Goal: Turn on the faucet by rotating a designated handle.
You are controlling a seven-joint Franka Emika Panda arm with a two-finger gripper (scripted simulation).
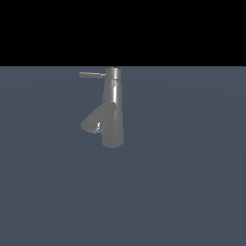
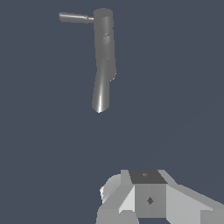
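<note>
One end effector (image 2: 146,197) nearest, opening indiscernible, one faucet (image 1: 114,108), one handle (image 1: 91,75)

Supporting surface: a flat, uniform dark blue-grey worktop (image 1: 192,192) with no visible markings or edges. One item stands directly on it: the faucet (image 1: 114,115), upright on its column base, near the middle of the exterior view.

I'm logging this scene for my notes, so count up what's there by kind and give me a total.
Faucet: 1
Handle on the faucet's top cap: 1
Spout branching off the column: 1
Robot gripper, seen only in the wrist view: 1
Total: 4
</note>
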